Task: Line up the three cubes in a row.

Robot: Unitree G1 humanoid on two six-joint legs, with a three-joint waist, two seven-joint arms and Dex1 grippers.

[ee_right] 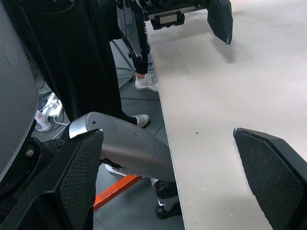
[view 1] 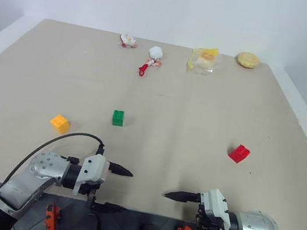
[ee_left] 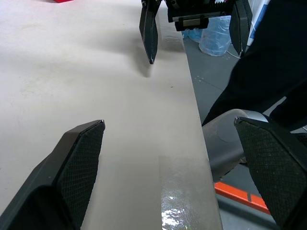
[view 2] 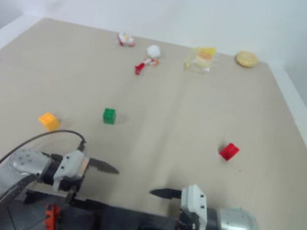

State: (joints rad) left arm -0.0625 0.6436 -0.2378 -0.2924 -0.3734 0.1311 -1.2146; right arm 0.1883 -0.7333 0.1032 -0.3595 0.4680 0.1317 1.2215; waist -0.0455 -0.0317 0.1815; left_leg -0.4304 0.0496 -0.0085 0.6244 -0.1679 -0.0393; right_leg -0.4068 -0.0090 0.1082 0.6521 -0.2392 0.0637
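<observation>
- The left end effector [view 1: 113, 188] is held at the near edge of the desk [view 1: 198, 128], its fingers spread wide and nothing between them.
- The right end effector [view 1: 175, 215] is likewise spread wide and empty, facing the left one across the same edge.
- The orange-yellow cube [view 1: 60, 123] is seen near the left side, with the green cube [view 1: 118, 118] close by (slightly farther back).
- The red cube [view 1: 239, 153] is set well apart on the right.
- Small wrapped snacks [view 1: 203, 59] are lined along the far edge.

A beige table [view 1: 211, 124] with a pale rim runs up to a plain white wall [view 1: 171, 6]. Grey floor [ee_left: 211, 81] lies beyond its near edge.
</observation>
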